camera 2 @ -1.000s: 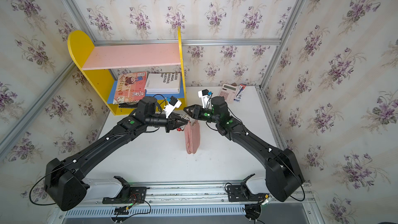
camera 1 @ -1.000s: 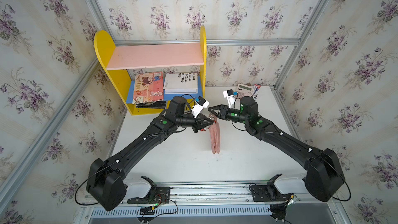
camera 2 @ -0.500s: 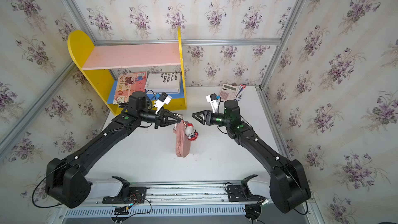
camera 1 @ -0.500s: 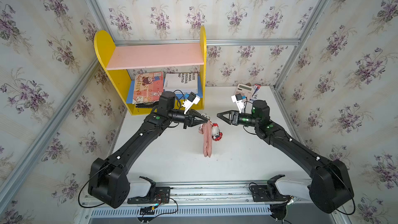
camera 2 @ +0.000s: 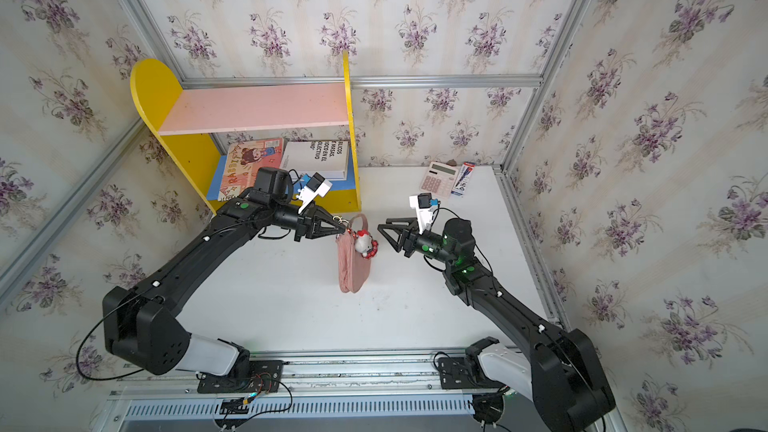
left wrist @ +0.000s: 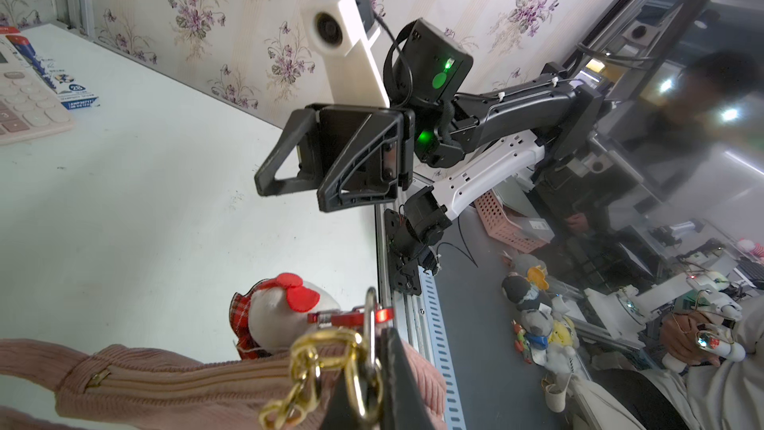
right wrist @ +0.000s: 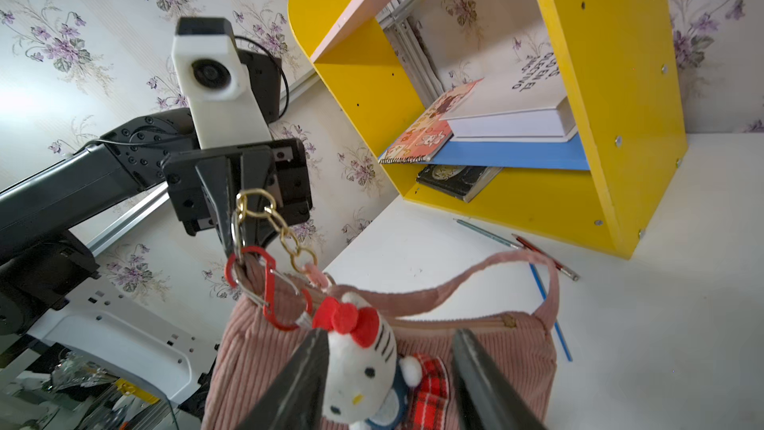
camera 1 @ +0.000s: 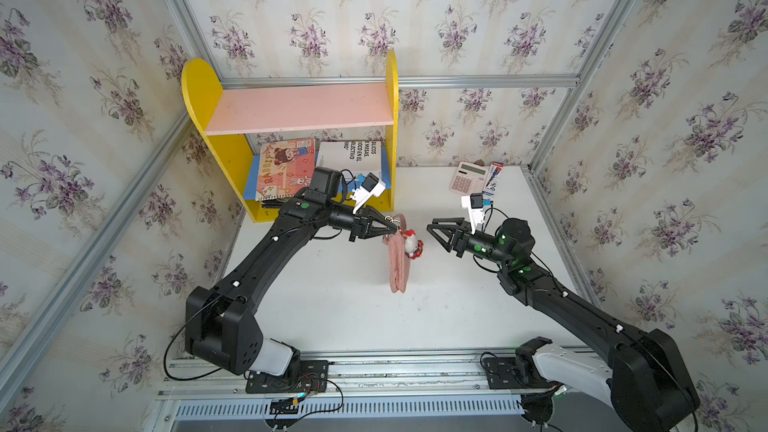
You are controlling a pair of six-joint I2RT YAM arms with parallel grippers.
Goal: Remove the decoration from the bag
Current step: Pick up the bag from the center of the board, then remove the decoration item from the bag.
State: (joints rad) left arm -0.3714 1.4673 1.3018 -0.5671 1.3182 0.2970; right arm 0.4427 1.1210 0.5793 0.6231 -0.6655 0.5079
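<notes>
At centre frame in both top views, the zipped pink bag (camera 1: pixel 398 268) is hung by its chain (left wrist: pixel 314 361) from the left gripper (camera 1: pixel 390 227), whose jaws are clamped shut. The Hello Kitty charm (camera 1: pixel 411 243) is clipped to it, near the right gripper (camera 1: pixel 435 236), whose jaws are spread and empty. Books (camera 1: pixel 349 155) are kept in the yellow bookshelf (camera 1: pixel 291 114); pencils (right wrist: pixel 545 297) beside it are shown only by the right wrist view.

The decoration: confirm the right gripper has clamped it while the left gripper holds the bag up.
Wrong: in a top view the right gripper is open and apart from the decoration. The left gripper does hold the bag up.
</notes>
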